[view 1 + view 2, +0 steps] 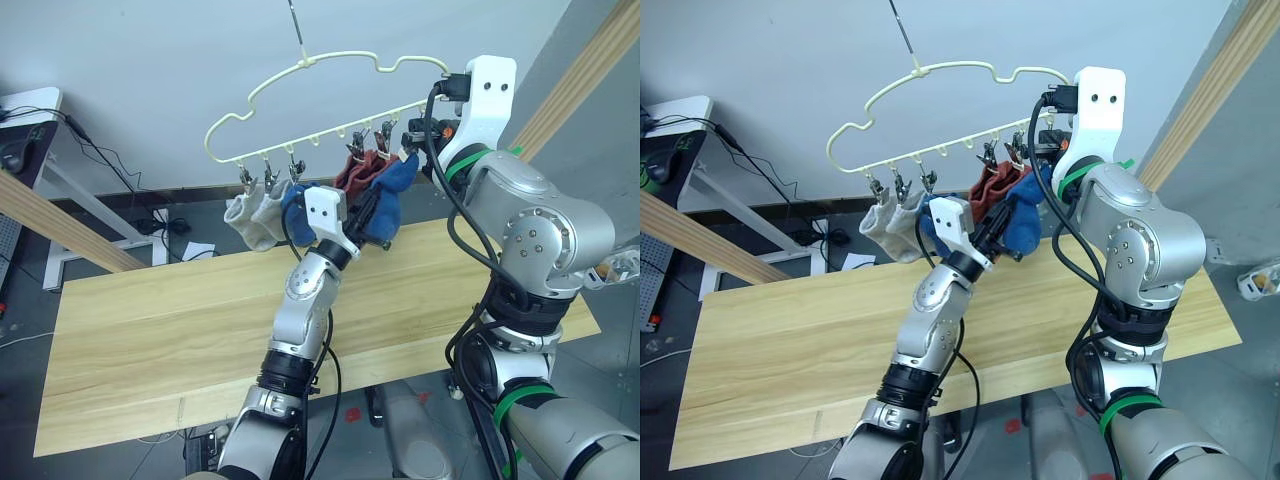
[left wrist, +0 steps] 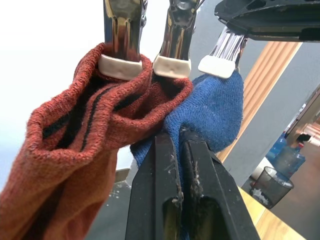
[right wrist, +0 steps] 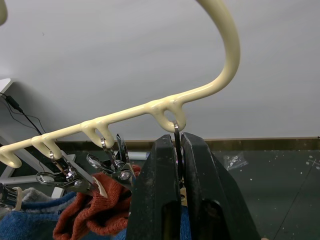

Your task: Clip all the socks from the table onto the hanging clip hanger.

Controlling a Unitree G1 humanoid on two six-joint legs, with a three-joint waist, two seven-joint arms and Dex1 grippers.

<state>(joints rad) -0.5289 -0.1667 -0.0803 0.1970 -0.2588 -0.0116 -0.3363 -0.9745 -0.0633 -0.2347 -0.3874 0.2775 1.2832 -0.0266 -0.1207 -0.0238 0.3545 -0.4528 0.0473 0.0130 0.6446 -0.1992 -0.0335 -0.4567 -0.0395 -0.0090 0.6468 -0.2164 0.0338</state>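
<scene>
While the left gripper [image 2: 181, 145] pinched a blue sock [image 2: 215, 117], the right gripper [image 3: 180, 150] squeezed a clip [image 3: 177, 145] — mostly hidden between its fingers.

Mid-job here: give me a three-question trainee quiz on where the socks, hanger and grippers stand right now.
1. True or false: a sock is lying on the table.
2. What is the left gripper holding? A) blue sock B) grey sock C) hanger frame
3. Fill in: the right gripper is shut on a ____ of the clip hanger.

Key: 1 false, all the socks seen hang from the clips, including the rust-red socks and grey socks. 2 A. 3 clip.
</scene>
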